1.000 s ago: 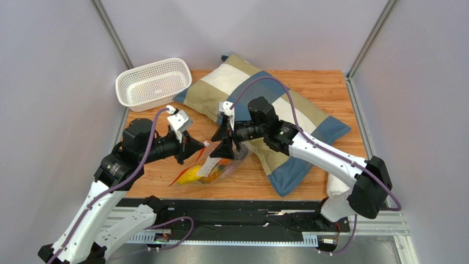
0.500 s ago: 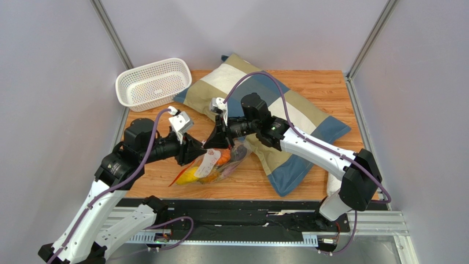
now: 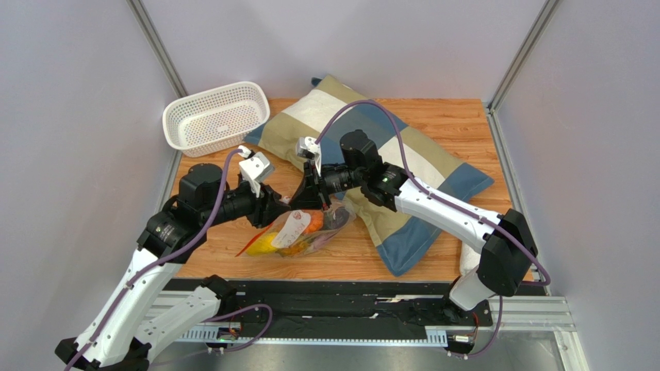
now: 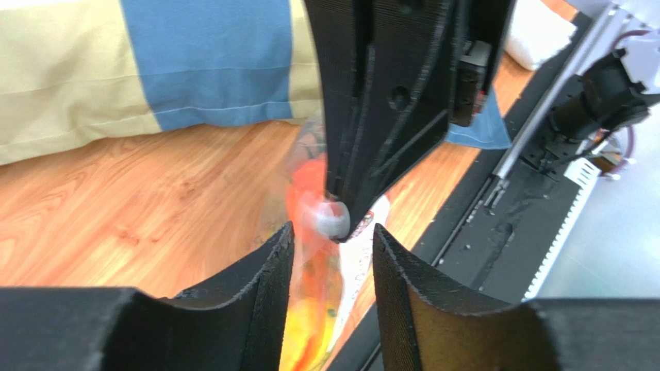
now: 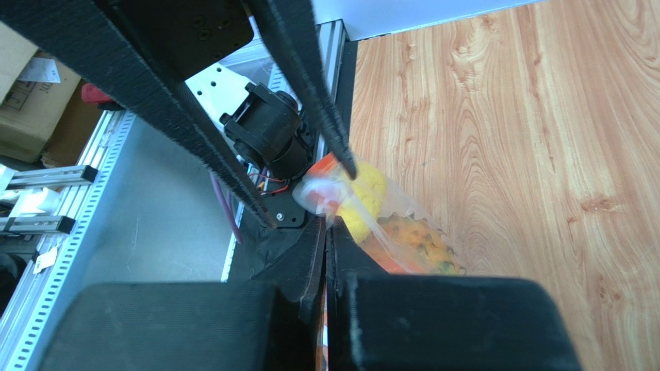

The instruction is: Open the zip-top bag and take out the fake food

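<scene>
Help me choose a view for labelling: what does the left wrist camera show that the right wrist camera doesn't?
Left wrist only: the blue-and-beige pillow behind the action, and the right hand seen from outside, fingers shut at the bag's top. Right wrist only: the left hand seen from outside, fingers spread either side of the slider, plus a cardboard box off the table. Both: the zip-top bag with its white slider, the fake food inside, and the wooden table.

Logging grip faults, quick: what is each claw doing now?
Left claw: open, holding nothing.
Right claw: shut on the top edge of the clear crinkly plastic zip-top bag.
</scene>
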`<state>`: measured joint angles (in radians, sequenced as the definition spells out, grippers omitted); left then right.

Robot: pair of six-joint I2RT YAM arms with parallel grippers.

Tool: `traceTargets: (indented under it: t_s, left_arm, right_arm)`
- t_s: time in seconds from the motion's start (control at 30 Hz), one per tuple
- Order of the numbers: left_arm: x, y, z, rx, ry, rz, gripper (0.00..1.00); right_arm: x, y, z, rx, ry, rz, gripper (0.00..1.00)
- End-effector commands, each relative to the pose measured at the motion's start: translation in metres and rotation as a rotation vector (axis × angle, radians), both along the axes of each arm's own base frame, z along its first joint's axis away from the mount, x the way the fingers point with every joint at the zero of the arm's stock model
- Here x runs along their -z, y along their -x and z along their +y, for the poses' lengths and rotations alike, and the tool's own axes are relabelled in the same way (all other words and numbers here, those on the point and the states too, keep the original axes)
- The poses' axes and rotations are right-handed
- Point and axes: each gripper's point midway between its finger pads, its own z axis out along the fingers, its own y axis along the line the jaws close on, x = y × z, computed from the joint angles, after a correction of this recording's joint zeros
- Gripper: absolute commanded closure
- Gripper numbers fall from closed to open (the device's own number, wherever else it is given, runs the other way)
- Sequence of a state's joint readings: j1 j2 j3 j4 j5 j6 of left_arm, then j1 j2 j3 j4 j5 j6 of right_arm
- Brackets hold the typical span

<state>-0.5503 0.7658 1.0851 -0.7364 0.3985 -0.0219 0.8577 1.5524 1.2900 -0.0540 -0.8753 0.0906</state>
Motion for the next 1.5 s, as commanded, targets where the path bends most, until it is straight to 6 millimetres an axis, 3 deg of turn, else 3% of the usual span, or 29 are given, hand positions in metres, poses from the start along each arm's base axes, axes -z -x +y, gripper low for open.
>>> traceTargets:
  t_s: [0.0,0.37,0.47,0.6,0.7,0.83,1.07,1.23,1.3,1.47]
  left_arm:
    - [-0.012,-0.011,0.009,-0.073,-0.008,-0.062,0.50]
    - [-0.014,-0.009,-0.003,-0.011,0.025,-0.055,0.57]
    - [-0.019,-0.006,-0.006,0.011,0.050,-0.068,0.66]
    - [-0.019,-0.005,-0.007,0.016,0.052,-0.063,0.97]
    - [-0.008,-0.011,0.001,-0.044,0.010,-0.030,1.00]
    - [0.011,-0.010,0.009,-0.091,-0.032,0.026,1.00]
    - [0.034,-0.006,0.026,-0.233,-0.043,0.163,1.00]
    - [0.051,0.018,0.027,-0.313,0.046,0.365,1.00]
    - [0.059,0.037,0.025,-0.303,0.091,0.447,1.00]
    - [0.059,0.083,0.044,-0.338,0.226,0.500,1.00]
  right_arm:
    - [-0.034,0.008,0.000,-0.042,-0.082,-0.047,1.00]
    - [-0.035,0.011,-0.001,-0.058,-0.085,-0.040,1.00]
    - [-0.037,0.012,-0.002,-0.057,-0.088,-0.042,1.00]
    - [-0.041,0.005,-0.001,-0.015,-0.108,-0.046,1.00]
    - [-0.051,-0.008,-0.002,0.080,-0.167,-0.020,1.00]
    - [-0.078,-0.020,-0.011,0.125,-0.317,0.018,1.00]
    - [-0.092,-0.046,-0.035,0.207,-0.438,0.113,1.00]
    - [-0.100,-0.072,-0.049,0.250,-0.470,0.170,1.00]
    - [-0.101,-0.077,-0.046,0.224,-0.476,0.180,1.00]
    - [-0.090,-0.094,-0.031,0.204,-0.461,0.268,1.00]
